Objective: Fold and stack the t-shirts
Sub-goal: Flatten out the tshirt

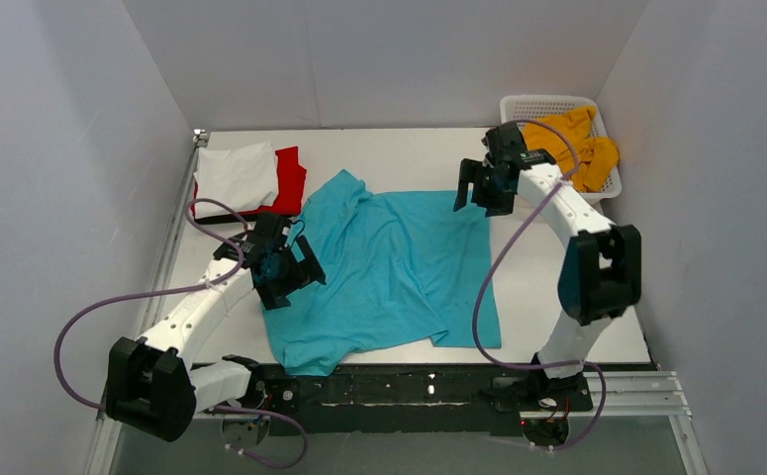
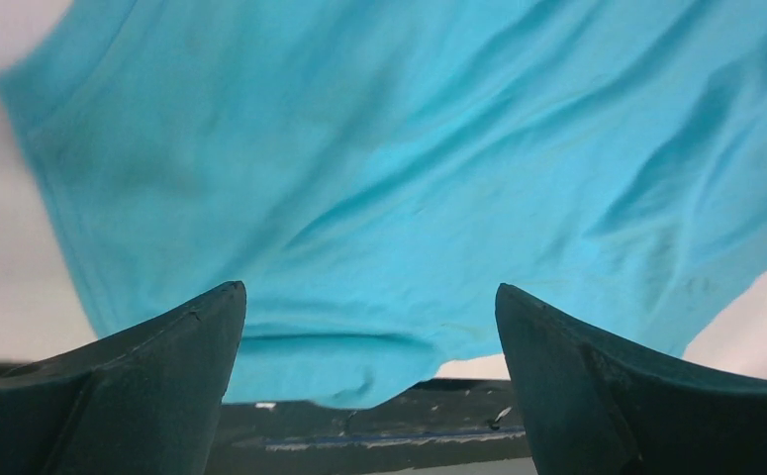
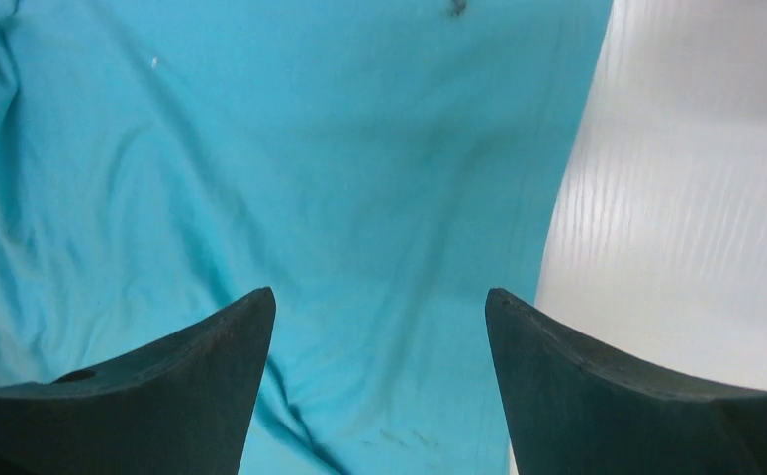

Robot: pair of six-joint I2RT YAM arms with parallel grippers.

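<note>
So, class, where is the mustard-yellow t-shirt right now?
In the top view, the mustard-yellow t-shirt lies in the white basket at the far right corner of the table, just beyond the right gripper.

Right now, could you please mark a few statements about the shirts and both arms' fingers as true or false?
1. The turquoise t-shirt lies spread on the table between the two arms. True.
2. The mustard-yellow t-shirt lies folded at the table's left side. False: it sits crumpled in the white basket at the far right.
3. The white t-shirt lies on top of the red t-shirt. True.
4. The left fingers are shut on the turquoise t-shirt. False: they stand apart above it, with nothing between them.
5. The right fingers are open over the turquoise t-shirt's right edge. True.
</note>
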